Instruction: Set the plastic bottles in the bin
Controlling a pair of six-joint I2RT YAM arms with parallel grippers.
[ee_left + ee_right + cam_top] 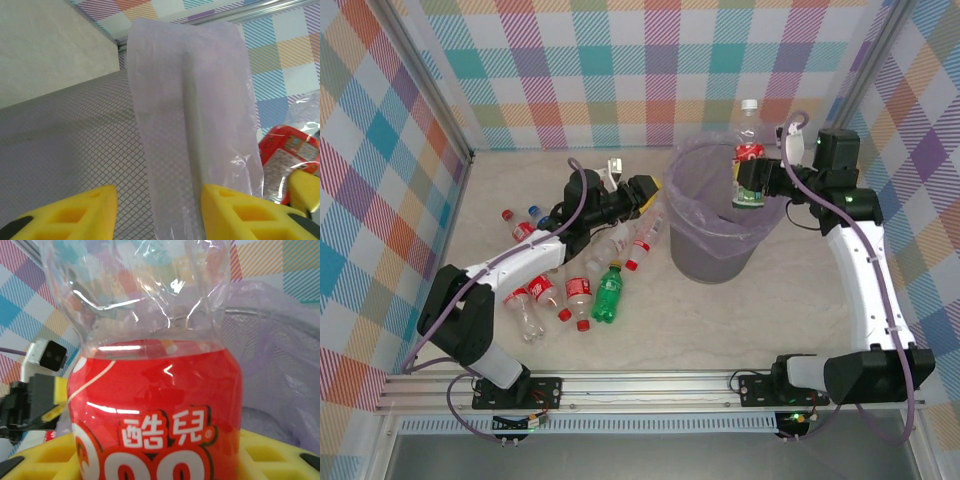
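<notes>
The worktop [740, 320] is a pale, stone-patterned surface enclosed by checked panels. Right of its centre you have the bin [705, 255], a round grey bucket standing upright with a lavender liner [692, 160] folded over its rim. In the left wrist view, that liner [200, 100] hangs down the bin's grey meshed wall [75, 150].

Your right arm reaches in from the right edge. Your right gripper [752, 190] is clamped on the held bottle [748, 150], which is clear with a red label and a white cap. The bottle stands upright, cap up, over the right part of the bin's mouth. Whether its base sits below the rim cannot be told. The right wrist view confirms the grip: yellow fingers [280, 455] flank the held bottle [155, 410] at its label.

Your left arm lies across the left half of the worktop. Your left gripper [648, 192] sits just beside the bin's left wall. Its jaws are apart, and the left wrist view shows nothing gripped in the left gripper [157, 215].

The loose bottles [578, 295] lie on the worktop left of the bin, under and beside the left arm. Most carry red labels, and one green bottle [608, 295] lies among them.
</notes>
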